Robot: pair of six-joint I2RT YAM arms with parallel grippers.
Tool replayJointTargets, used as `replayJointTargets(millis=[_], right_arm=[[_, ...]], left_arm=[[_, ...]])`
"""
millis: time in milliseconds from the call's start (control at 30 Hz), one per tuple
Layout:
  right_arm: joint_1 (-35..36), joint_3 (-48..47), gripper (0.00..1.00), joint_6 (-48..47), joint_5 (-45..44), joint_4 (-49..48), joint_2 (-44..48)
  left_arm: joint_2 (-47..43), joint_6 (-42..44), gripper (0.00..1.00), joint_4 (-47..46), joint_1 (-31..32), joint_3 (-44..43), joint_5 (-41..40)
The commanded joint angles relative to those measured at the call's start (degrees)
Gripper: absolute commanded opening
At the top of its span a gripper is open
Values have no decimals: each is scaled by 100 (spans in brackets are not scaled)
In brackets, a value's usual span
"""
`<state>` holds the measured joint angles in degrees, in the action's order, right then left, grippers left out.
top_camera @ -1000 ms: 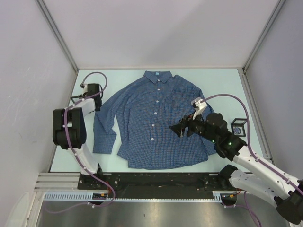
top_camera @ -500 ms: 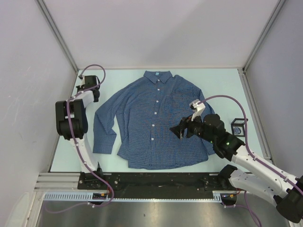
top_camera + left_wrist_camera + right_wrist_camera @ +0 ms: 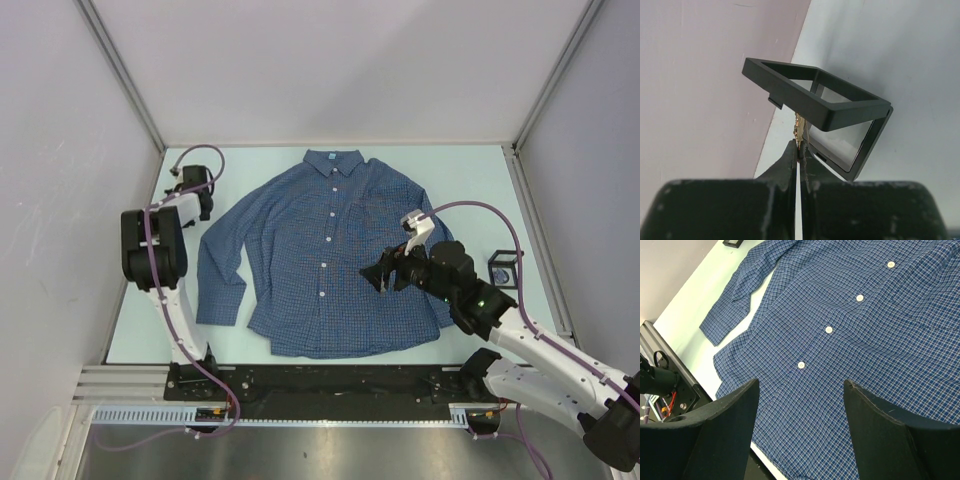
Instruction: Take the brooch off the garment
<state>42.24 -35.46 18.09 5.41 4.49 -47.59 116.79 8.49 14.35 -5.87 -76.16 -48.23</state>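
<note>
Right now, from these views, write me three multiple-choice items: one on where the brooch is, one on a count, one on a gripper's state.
1. Where is the brooch?
A) on the collar
B) pinched in the left gripper, by the black case
C) lying on the table

2. How many white buttons does the right wrist view show?
A) two
B) four
C) seven

3. The right gripper is:
A) open above the shirt
B) shut on a sleeve
C) shut on a button

Answers: B, gold shows between the closed fingertips; B, four sit in one line; A, its fingers stand apart with nothing between them.
</note>
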Motion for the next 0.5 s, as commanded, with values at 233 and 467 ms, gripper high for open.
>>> replayJointTargets(millis=[233, 467], right_arm=[[-40, 31, 72, -77, -93, -212, 13], [-40, 57, 72, -77, -84, -238, 13]], left_arm=[[212, -67, 0, 33, -46, -241, -99], [300, -32, 0, 42, -46, -233, -292]])
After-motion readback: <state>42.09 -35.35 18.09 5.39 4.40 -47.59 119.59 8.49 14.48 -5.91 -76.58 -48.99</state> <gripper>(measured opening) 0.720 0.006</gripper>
